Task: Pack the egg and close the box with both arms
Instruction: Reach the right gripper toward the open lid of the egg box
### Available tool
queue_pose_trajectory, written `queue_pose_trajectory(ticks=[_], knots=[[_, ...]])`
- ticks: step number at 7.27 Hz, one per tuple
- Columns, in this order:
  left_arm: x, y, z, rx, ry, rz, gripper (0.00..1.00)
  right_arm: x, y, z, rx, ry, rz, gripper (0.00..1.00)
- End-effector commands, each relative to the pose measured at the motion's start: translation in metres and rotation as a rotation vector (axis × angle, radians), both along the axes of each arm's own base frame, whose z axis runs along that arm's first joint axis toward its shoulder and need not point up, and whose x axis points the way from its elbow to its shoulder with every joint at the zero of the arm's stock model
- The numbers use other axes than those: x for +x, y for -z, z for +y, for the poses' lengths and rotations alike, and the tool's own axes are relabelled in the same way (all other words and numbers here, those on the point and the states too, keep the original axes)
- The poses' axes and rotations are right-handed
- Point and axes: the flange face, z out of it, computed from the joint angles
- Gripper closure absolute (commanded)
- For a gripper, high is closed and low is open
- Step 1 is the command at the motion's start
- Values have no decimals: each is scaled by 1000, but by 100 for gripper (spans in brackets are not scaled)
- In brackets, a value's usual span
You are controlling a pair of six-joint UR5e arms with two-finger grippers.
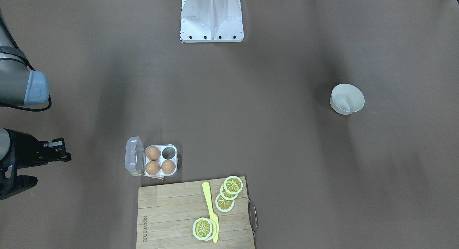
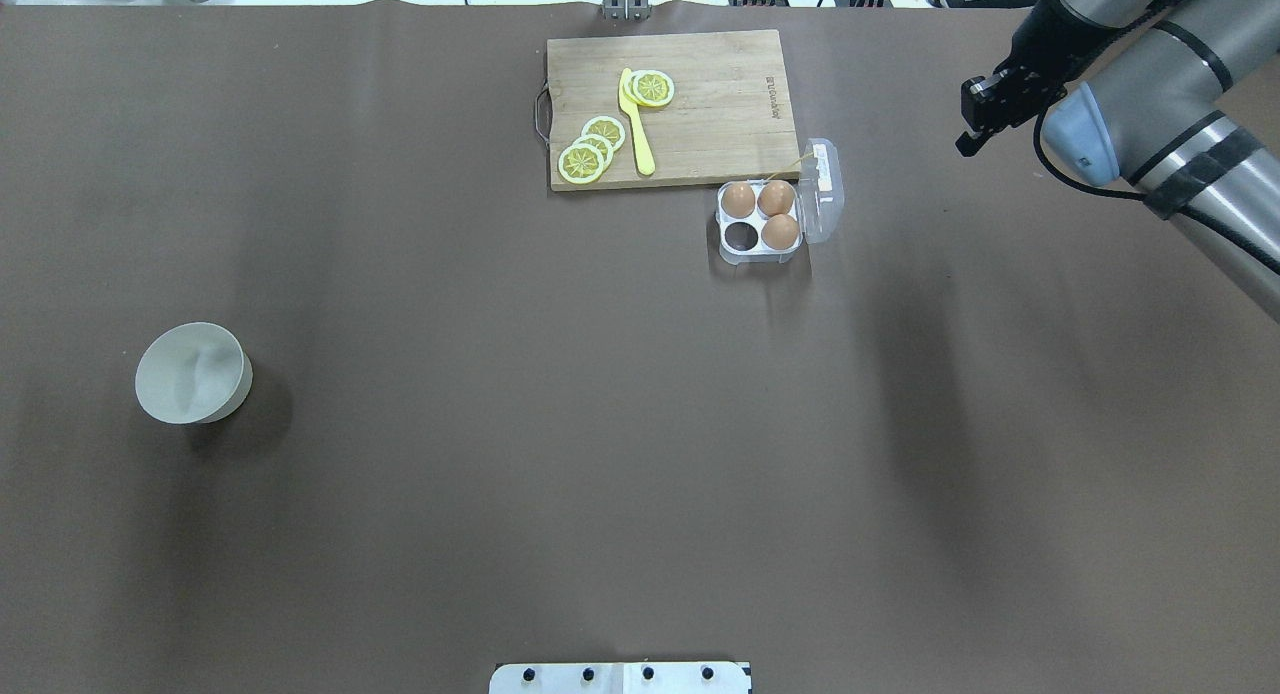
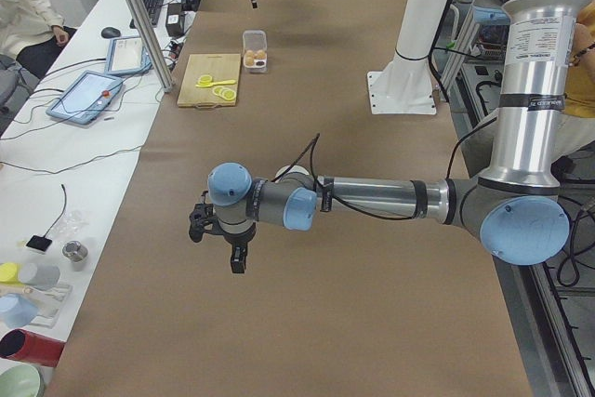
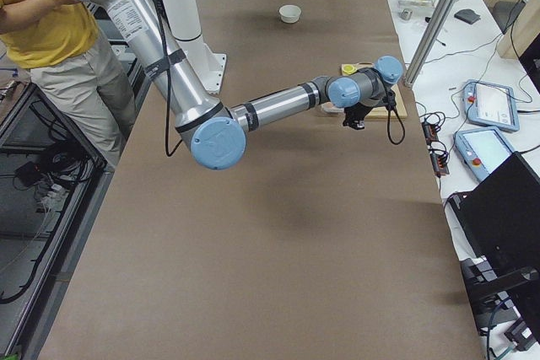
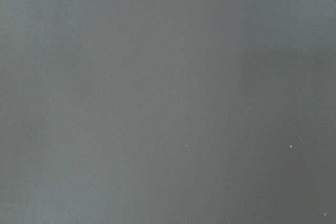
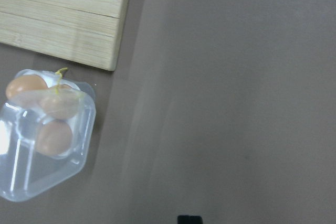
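brown eggs (image 2: 739, 199), three, sit in the open box (image 2: 825, 189) at the board's (image 2: 700, 124) 4 o'clock. right gripper (image 2: 968, 139) hangs empty at the box's 2 o'clock; it is shut; the gap of the left gripper (image 3: 237, 262), i can't tell.

box (image 1: 168, 153): clear plastic, four cells, just beside the cutting board (image 1: 168, 216)
lid (image 1: 133, 159): swung open
eggs (image 1: 153, 153): three, brown, seated in cells; fourth cell empty
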Motion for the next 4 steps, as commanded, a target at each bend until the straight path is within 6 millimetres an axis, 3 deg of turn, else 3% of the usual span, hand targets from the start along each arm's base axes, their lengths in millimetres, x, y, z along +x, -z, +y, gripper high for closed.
queue_pose_trajectory(ticks=[1, 3, 4], knots=[[0, 0, 0, -1, 1, 0, 3, -32, 16, -11, -17, 21, -14, 100], [-7, 3, -1, 5, 13, 0, 3, -56, 16, -11, -10, 38, -22, 100], [-8, 5, 0, 10, 16, 1, 3, -82, 38, -11, -31, 43, -24, 100]])
